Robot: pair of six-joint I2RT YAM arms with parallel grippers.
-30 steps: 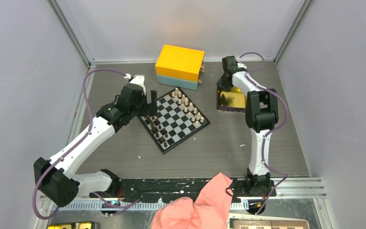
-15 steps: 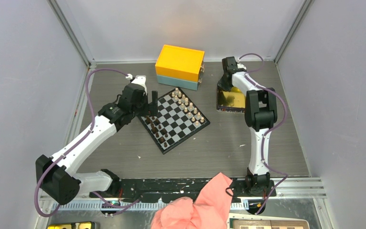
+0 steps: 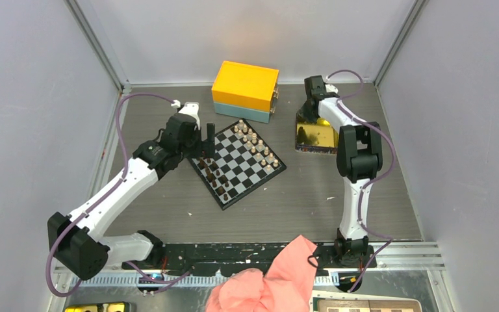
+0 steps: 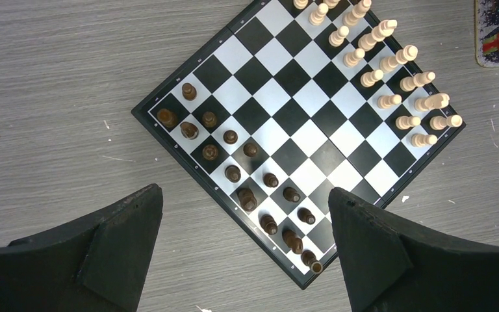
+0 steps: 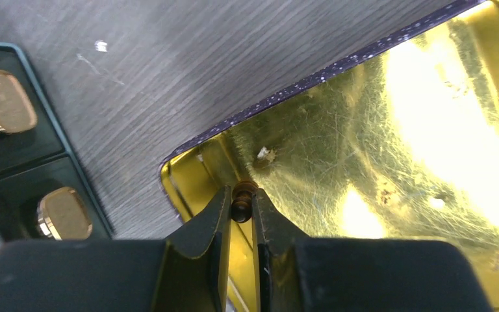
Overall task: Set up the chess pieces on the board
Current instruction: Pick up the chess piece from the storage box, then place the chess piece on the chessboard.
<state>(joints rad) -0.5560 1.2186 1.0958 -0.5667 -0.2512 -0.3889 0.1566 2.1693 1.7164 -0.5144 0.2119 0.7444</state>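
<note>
Fingers of the left gripper are spread as wide as they go with nothing between them. It hovers over the near-left edge of the board, probably parked to leave the other arm room. The board lies flat mid-table, turned diagonal. Dark pieces stand in two rows along its left side and light pieces in two rows on the opposite side, with the middle squares bare, so setup looks nearly finished.

I count fifteen dark ones. The last square of the inner row is just left of the finger on the right of that view, and it's empty. The far end of the light rows is cut off at the top of the left wrist view, and the top view is too small for a count.

A yellow-and-teal box sits behind the board.

The right gripper has its fingers almost together, pinching a dark chessman in the corner of the gold tin. The tin is likely where loose pieces were kept, so this is a pickup. Only the chessman's crown shows, so its type is unclear, as is whether it is lifted or touching the tin floor. In the top view this grip is hidden under the arm's own wrist.
</note>
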